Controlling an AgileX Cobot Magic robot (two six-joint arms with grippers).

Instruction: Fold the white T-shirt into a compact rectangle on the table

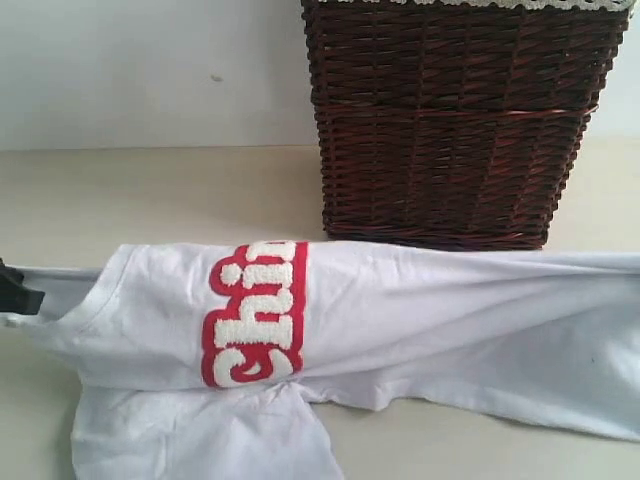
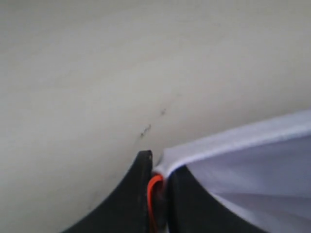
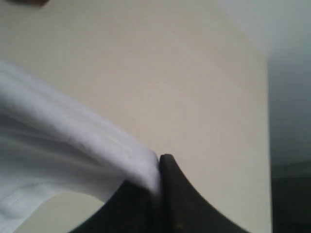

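Plainly, writing: we read "Chi" in fuzzy white letters [image 1: 255, 318] outlined in red, turned sideways across the chest; a further letter is cut off at the fold along the top edge.
Shirt: the soft, short-sleeved white T-shirt [image 1: 430, 310] is stretched sideways with its upper edge pulled into a taut line, and its lower part droops onto the wide, smooth, pale beige table [image 1: 150, 200].
Behind it: a dark brown wicker basket [image 1: 450, 130] stands on the table just beyond the shirt.
Left arm: we see the black left gripper [image 2: 160, 167] at the shirt's left end, low over the table, jaws pressed together on a white fold; a thin orange strip [image 2: 151, 194] shows between them.
Right arm: the black right gripper [image 3: 159, 167] is outside the exterior view; its jaws pinch a bunched white edge of the shirt above the table.
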